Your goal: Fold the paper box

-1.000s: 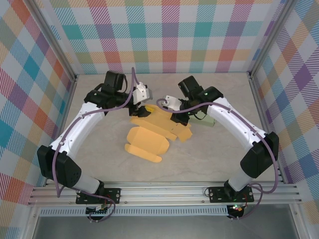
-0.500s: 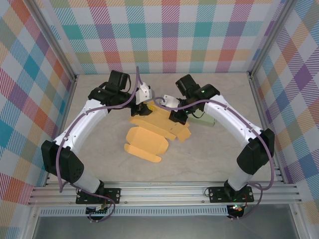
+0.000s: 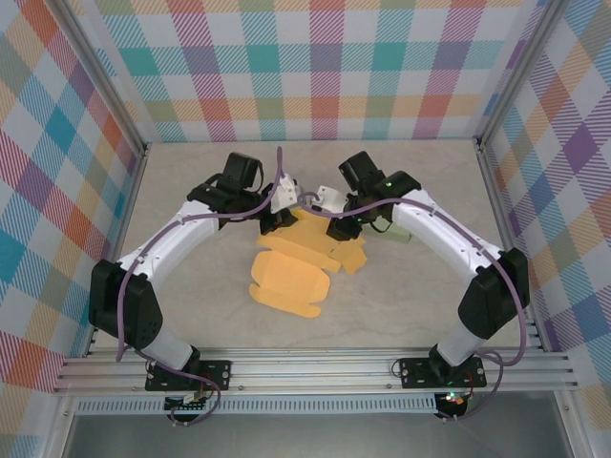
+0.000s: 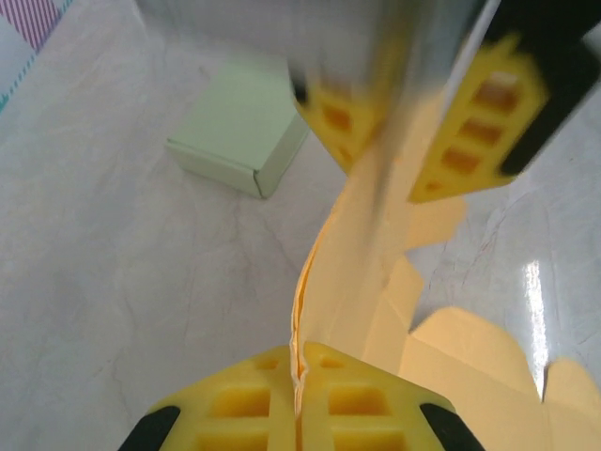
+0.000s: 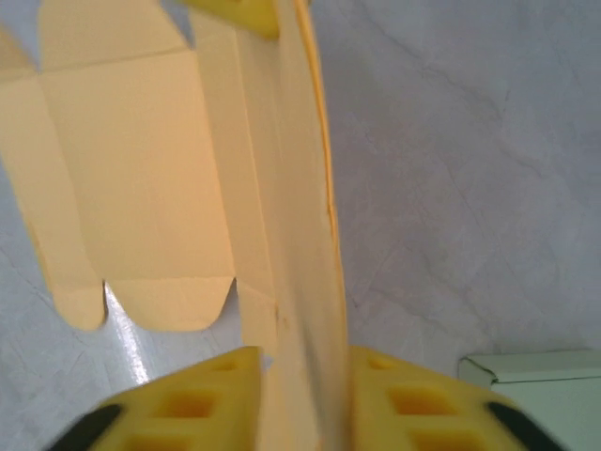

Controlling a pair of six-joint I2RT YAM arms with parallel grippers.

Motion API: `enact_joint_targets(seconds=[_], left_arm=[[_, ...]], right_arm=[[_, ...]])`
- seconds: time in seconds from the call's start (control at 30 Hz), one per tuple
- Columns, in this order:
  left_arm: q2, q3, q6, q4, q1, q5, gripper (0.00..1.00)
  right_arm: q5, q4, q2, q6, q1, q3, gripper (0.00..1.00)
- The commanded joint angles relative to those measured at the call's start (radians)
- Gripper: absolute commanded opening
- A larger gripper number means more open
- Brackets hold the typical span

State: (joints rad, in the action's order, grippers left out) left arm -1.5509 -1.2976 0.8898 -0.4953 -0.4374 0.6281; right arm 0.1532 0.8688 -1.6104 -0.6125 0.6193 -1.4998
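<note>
The orange paper box (image 3: 289, 279) hangs over mid-table, its far edge lifted between the two grippers. My left gripper (image 3: 278, 220) is shut on that raised edge. In the left wrist view the yellow pads (image 4: 235, 404) pinch the thin folded paper box (image 4: 362, 272) tight at my left gripper (image 4: 300, 371). My right gripper (image 3: 336, 226) is at the same edge from the other side. Its jaws (image 5: 305, 399) stand open with an upright panel of the paper box (image 5: 131, 169) between them. Its fingers (image 4: 474, 122) face the left wrist camera, blurred.
A small pale green closed box (image 3: 394, 230) sits just right of the right gripper; this green box (image 4: 239, 141) also appears in the left wrist view, and its corner (image 5: 535, 381) in the right wrist view. Metal posts and checkered walls fence the grey table (image 3: 430, 305).
The left gripper moved in to the right and closed on the paper box's raised edge. The right gripper, shut before, has opened its jaws. The paper box shifted slightly right.
</note>
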Motion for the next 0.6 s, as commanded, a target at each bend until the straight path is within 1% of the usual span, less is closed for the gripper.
enact_joint_targets(seconds=[0.0, 0.03, 0.07, 0.13, 0.23, 0.3, 0.33, 0.4, 0.43, 0.5, 0.57], left_arm=[[0.015, 0.03, -0.06, 0.117, -0.003, -0.045, 0.0], [0.01, 0.033, -0.069, 0.125, -0.003, -0.048, 0.0], [0.005, 0.039, -0.08, 0.133, -0.003, -0.052, 0.0], [0.008, 0.074, -0.103, 0.181, -0.003, -0.052, 0.0], [0.048, 0.196, -0.187, 0.404, -0.005, -0.075, 0.0], [0.083, 0.291, -0.26, 0.569, -0.015, -0.122, 0.0], [0.1, 0.332, -0.286, 0.634, -0.023, -0.151, 0.0], [0.132, 0.413, -0.339, 0.76, -0.044, -0.227, 0.0], [0.142, 0.446, -0.363, 0.803, -0.053, -0.253, 0.0], [0.161, 0.499, -0.417, 0.859, -0.073, -0.291, 0.0], [0.178, 0.544, -0.45, 0.884, -0.098, -0.301, 0.0]], right_arm=[[-0.008, -0.076, 0.071, 0.046, -0.008, 0.014, 0.61], [-0.018, -0.088, 0.083, 0.058, -0.01, 0.024, 0.7], [-0.033, -0.111, 0.1, 0.082, -0.012, 0.042, 0.73], [-0.067, -0.17, 0.144, 0.14, -0.017, 0.086, 0.74], [-0.133, -0.275, 0.233, 0.292, -0.032, 0.165, 0.89], [-0.158, -0.315, 0.281, 0.445, -0.051, 0.2, 0.98], [-0.177, -0.318, 0.3, 0.521, -0.055, 0.208, 1.0], [-0.245, -0.307, 0.331, 0.696, -0.061, 0.228, 1.0], [-0.262, -0.302, 0.342, 0.755, -0.067, 0.241, 1.0], [-0.255, -0.297, 0.365, 0.874, -0.085, 0.287, 1.0], [-0.233, -0.307, 0.383, 0.948, -0.103, 0.34, 1.0]])
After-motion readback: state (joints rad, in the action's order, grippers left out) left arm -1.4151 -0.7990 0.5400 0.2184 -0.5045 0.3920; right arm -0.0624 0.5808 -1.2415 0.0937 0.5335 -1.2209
